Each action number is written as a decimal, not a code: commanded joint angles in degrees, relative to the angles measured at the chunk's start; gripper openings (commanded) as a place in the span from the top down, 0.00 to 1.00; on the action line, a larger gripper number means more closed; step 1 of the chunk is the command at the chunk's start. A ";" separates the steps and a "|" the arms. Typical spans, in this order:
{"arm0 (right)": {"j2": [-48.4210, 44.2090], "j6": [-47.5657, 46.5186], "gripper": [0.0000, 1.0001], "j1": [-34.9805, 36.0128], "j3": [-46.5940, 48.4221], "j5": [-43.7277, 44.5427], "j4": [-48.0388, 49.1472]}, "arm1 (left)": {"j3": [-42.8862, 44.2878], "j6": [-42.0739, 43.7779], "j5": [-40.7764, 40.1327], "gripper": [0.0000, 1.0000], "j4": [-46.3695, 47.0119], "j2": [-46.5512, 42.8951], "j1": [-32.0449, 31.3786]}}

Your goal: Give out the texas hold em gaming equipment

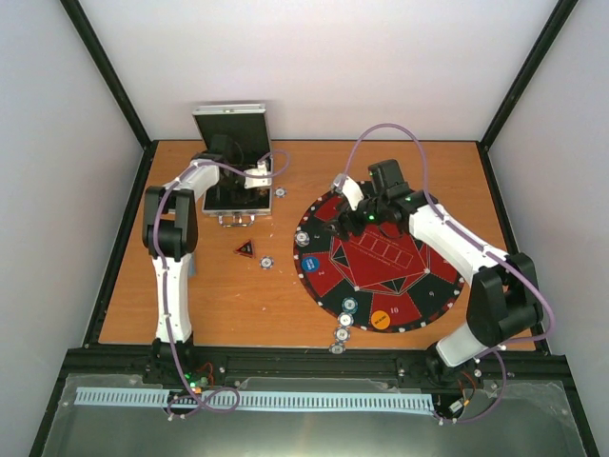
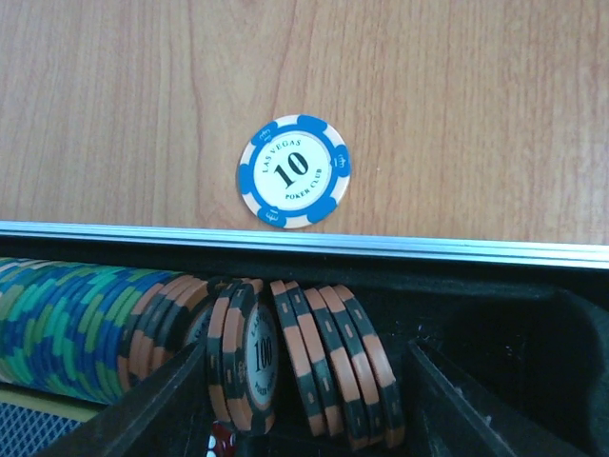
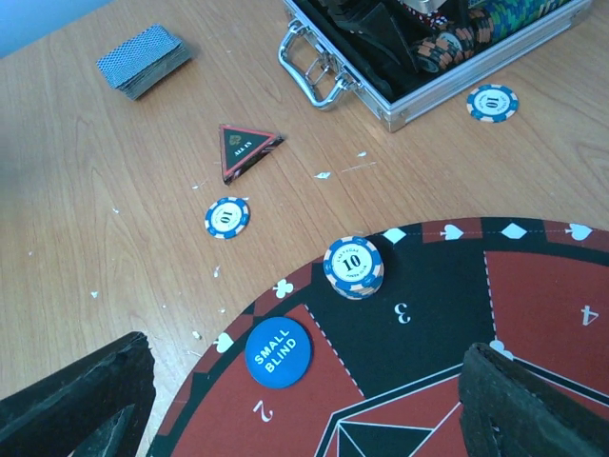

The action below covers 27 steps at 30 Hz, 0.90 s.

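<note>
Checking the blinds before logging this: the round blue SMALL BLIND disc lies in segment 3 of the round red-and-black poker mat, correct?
Not quite. The round blue SMALL BLIND disc lies in segment 2 of the round red-and-black poker mat; at segment 3's rim sits the stack of blue-and-white 10 chips. The right wrist view shows it.

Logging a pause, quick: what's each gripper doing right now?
Left gripper: jaws apart around orange chips in the case; grip cannot be told.
Right gripper: open, empty.
</note>
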 commanded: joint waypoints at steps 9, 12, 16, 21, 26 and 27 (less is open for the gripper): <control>1.66 -0.90 0.14 -0.41 3.81 -1.37 -2.23 | 5.76 0.88 -0.66 0.64 -2.08 4.58 -0.25; 1.18 -0.63 0.14 -0.41 3.78 -1.46 -2.09 | 5.81 -0.86 1.00 0.87 -2.69 3.75 -0.25; 0.44 -0.53 0.14 -0.46 3.56 -0.25 -1.93 | 5.69 -5.31 1.37 0.99 -2.64 1.83 -0.25; -0.81 -0.33 0.14 -0.41 3.85 1.65 -1.96 | 11.01 -18.99 0.91 0.99 -6.78 -0.12 -0.25; -1.72 0.45 0.15 -0.32 4.50 11.00 2.78 | 18.76 -38.36 2.51 0.99 -12.01 -2.36 -0.07; -1.84 0.88 0.15 0.00 4.55 12.12 4.95 | 19.22 -42.36 3.66 0.99 -12.69 -3.16 -0.07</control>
